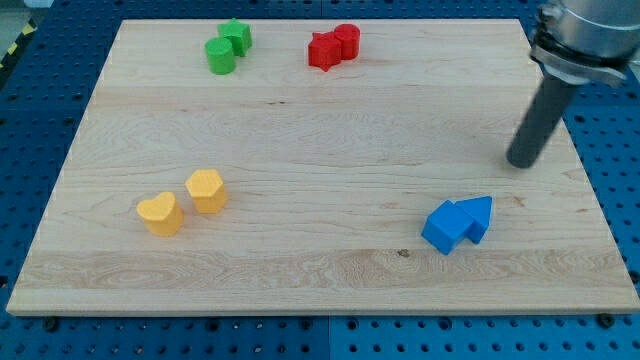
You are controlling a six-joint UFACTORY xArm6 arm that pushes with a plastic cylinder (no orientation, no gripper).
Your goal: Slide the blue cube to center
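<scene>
The blue cube (pixel 445 227) lies on the wooden board (pixel 320 130) at the view's lower right. A blue wedge-shaped block (pixel 479 215) touches its right side. My tip (pixel 521 163) rests on the board above and to the right of both blue blocks, a short gap away from them. The dark rod rises from the tip toward the view's top right corner.
Two green blocks (pixel 227 47) sit together at the top left. Two red blocks (pixel 334 46), one star-shaped, sit at the top centre. A yellow heart-shaped block (pixel 160 213) and a yellow hexagonal block (pixel 206 190) lie at the lower left.
</scene>
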